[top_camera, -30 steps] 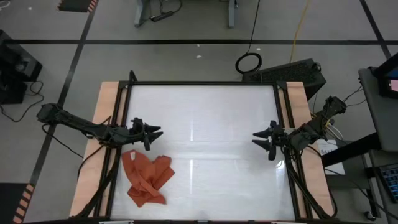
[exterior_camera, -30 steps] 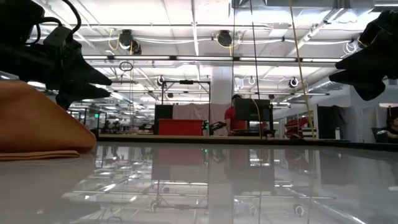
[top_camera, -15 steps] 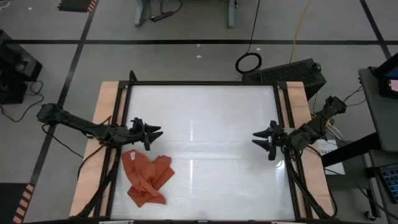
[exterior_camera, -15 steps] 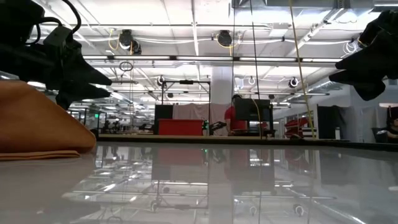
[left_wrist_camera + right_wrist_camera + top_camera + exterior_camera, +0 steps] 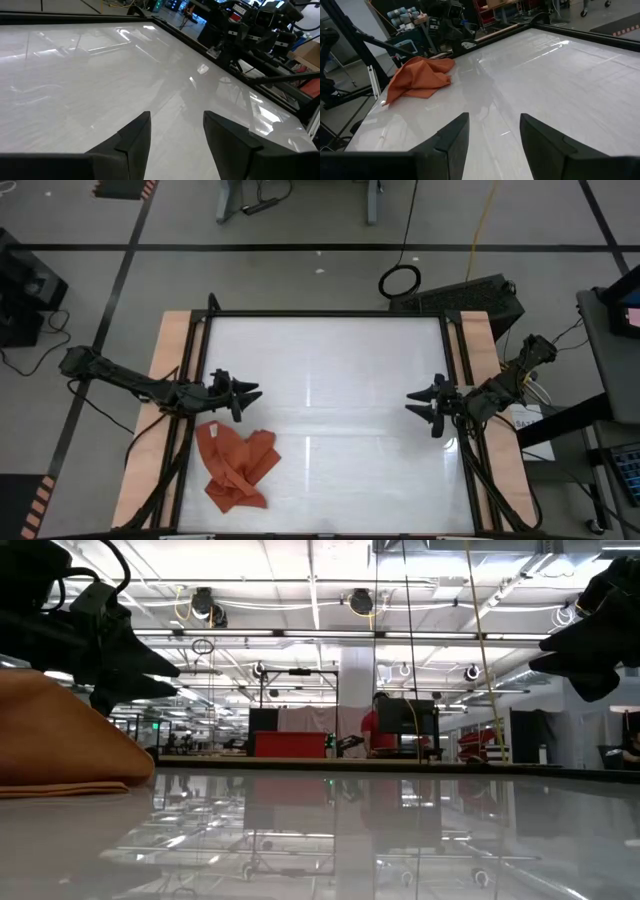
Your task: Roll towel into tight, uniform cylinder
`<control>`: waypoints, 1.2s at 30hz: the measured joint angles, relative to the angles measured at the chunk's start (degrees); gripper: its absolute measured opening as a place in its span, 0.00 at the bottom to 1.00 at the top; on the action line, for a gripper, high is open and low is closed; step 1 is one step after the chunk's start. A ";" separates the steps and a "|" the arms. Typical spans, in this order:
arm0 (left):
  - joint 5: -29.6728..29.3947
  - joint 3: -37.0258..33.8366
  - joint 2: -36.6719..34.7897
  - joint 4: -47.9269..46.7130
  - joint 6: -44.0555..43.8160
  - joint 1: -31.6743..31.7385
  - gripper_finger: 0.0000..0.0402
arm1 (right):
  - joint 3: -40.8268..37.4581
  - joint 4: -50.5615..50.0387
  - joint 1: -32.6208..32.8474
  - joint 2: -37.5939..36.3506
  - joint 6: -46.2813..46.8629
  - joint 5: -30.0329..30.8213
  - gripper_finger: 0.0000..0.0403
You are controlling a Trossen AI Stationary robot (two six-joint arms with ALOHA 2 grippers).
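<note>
The rust-orange towel [image 5: 235, 467] lies crumpled in a loose heap on the white tabletop near its near left corner; it also shows in the low view [image 5: 60, 740] and the right wrist view [image 5: 417, 75]. My left gripper [image 5: 250, 395] hovers open and empty above the table, just beyond the towel's far side. My right gripper [image 5: 415, 405] hovers open and empty near the table's right edge, far from the towel. Each gripper's open fingers show in its own wrist view, left [image 5: 175, 127] and right [image 5: 492, 127].
The white tabletop [image 5: 330, 370] is framed by a dark rail, with wooden strips [image 5: 170, 360] along the left and right sides. Beyond the far edge a dark box [image 5: 470, 295] and a cable loop [image 5: 400, 280] lie on the floor. A person in red [image 5: 375, 725] sits far behind.
</note>
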 joint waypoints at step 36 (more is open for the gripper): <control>0.00 0.01 0.00 -0.02 0.00 -0.01 0.46 | -0.01 18.08 0.00 2.04 -6.78 -2.96 0.41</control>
